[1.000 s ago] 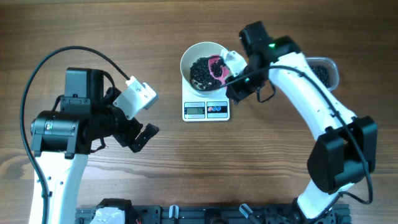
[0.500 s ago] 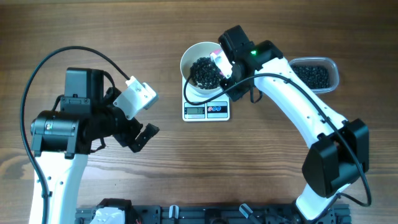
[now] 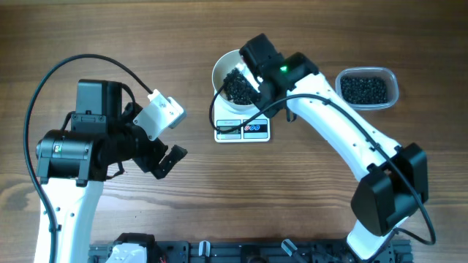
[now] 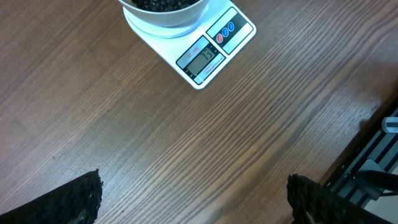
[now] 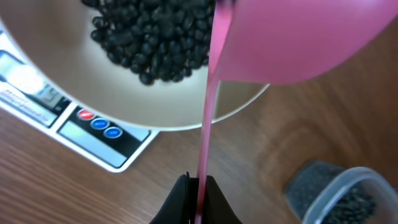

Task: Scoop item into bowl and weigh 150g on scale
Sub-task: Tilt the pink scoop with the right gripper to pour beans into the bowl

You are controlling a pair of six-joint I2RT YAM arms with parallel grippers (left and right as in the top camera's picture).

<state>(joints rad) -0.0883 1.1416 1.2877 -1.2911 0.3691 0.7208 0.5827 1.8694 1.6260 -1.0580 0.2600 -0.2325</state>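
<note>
**Overhead view.** The bowl (image 3: 218,73) stands on the scale (image 3: 243,129) at upper centre of the frame and holds a dark heap of beans (image 3: 235,88). The right gripper (image 3: 252,71) hangs directly over the bowl's right half and hides what it holds. The clear tub (image 3: 365,88), which holds more beans, lies at upper right, well apart from the bowl. The right arm stretches between the two and is much the nearer arm to both. The left gripper (image 3: 174,136) is parked at centre left with its jaws spread wide and empty. Bare table (image 3: 197,197) lies between it and the scale.

**Left wrist view.** The scale (image 4: 208,53) and the lower rim of the bowl (image 4: 165,17) sit at top centre, far ahead of the spread fingertips (image 4: 74,199). The display is lit, but its digits cannot be read with confidence.

**Right wrist view.** The right gripper (image 5: 198,186) is pressed together, pinching the thin handle of a pink scoop (image 5: 292,37). The handle runs straight up the frame from the jaws. The scoop cup sits at upper right, over the bowl's (image 5: 124,93) near rim, with the beans (image 5: 155,37) to its left. Whether the cup is empty cannot be seen. The tub (image 5: 336,193) lies at lower right.

**Coming move.** If the weight is short, the scoop probably has to travel towards the tub. Nothing stands in that path.
</note>
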